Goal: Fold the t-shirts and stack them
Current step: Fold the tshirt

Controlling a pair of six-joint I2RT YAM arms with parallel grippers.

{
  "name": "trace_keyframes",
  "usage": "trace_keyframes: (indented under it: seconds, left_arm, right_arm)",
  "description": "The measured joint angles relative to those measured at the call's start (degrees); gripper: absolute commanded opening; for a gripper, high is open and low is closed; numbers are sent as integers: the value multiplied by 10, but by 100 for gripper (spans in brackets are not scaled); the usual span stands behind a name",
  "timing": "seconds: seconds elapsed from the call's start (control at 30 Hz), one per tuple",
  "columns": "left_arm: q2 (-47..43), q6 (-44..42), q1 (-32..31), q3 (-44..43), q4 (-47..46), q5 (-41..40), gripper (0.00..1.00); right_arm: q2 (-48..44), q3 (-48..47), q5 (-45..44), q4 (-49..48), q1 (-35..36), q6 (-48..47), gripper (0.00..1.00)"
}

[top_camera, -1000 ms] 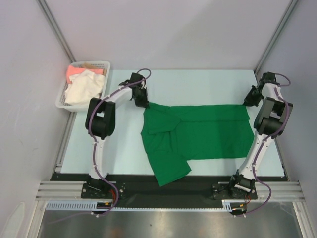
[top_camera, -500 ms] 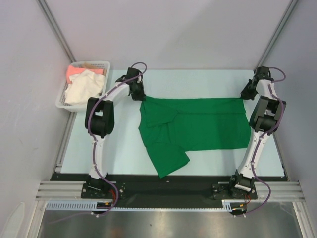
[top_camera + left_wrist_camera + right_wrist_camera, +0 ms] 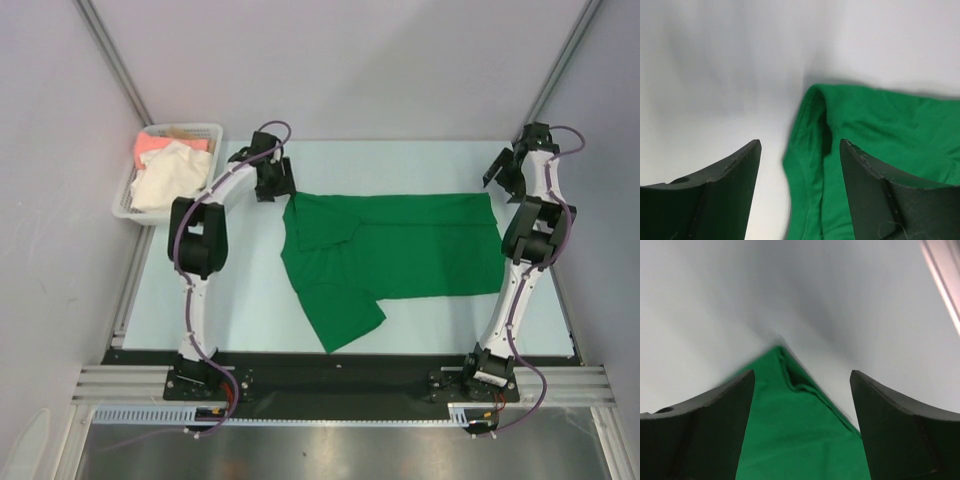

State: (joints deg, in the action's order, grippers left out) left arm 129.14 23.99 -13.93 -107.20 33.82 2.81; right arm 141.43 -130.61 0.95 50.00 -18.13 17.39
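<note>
Mid-table: green shirt (image 3: 410,250) is lying spread out on the table (image 3: 400,165), its long way running left to right and its far edge pulled nearly straight. Solid bright green, few wrinkles. At its left end one part is lying folded over on top, and a flap is sticking out toward the near edge (sleeve or body, cannot tell).

The left gripper (image 3: 275,182) is hovering just beyond the far left corner, fingers spread apart and gripping nothing. In its wrist view the cloth is lying slack on the table ahead of them. The right gripper (image 3: 505,170) is hanging past the far right corner, likewise released, with nothing between its fingers.

A cream shirt (image 3: 165,182) and a pink shirt (image 3: 152,146) are sitting crumpled in the basket (image 3: 186,128) at far left, well apart from the green one.

The table is showing pale blue-white and matte. Plain grey-white walls (image 3: 330,60) are closing in on three sides, with metal struts running up the corners. A rail (image 3: 340,385) is running along the near edge, carrying both arm bases.
</note>
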Motion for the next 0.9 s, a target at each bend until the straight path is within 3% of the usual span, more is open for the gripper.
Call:
trace_keyframes:
  seconds: [0.1,0.27,0.33,0.53,0.63,0.77,0.9]
  left_arm:
    - [-59,-5,0,62,4,-14,67]
    - [-259,-16,-24,239,14,-27,56]
    - [-347,-19,-61,306,8,-25,46]
    - [-545,5,-222,473,41,4,41]
    - [-596,46,-286,532,56,3,44]
    - [-636,111,-368,606,55,-2,33]
    - [-595,174,-381,628,43,0,29]
  right_arm:
    - [-36,33,-46,37,-8,20,86]
    - [-146,128,-100,62,-20,51,82]
    - [-203,176,-114,64,-17,56,78]
    - [-316,261,-113,46,9,60,70]
    - [-348,295,-106,33,30,56,70]
    - [-374,347,-99,19,62,49,70]
    - [-397,404,-95,13,77,44,70]
